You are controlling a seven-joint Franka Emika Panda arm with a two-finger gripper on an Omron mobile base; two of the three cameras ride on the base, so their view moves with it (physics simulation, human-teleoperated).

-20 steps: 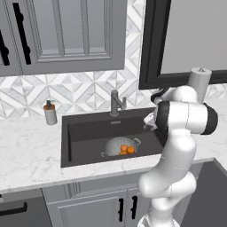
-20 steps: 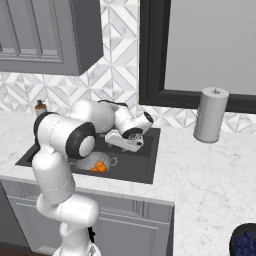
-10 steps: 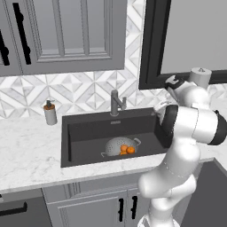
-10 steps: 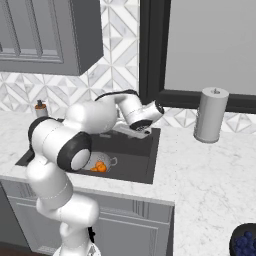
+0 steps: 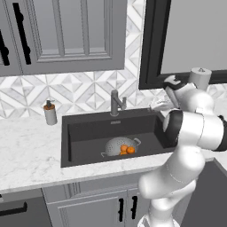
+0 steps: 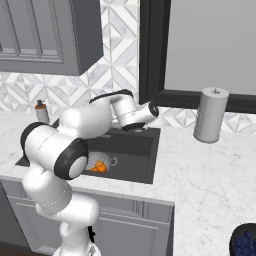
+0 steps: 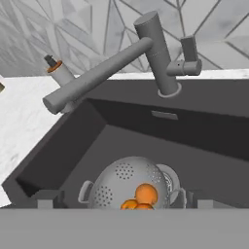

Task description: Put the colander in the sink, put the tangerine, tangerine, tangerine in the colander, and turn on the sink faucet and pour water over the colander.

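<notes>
Inside the sink (image 5: 84,133), the colander (image 7: 130,183) holds tangerines (image 7: 146,193); finger opening indeterminate, so a misjudged reach could miss the sink faucet (image 7: 160,53) lever.

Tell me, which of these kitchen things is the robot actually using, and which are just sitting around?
In use: colander, tangerines inside it, sink, sink faucet.
Sitting around: soap bottle, paper towel roll, bowl of dark fruit.

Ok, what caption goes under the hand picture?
Three tangerines sit in the colander in the sink, faucet dry.
</notes>
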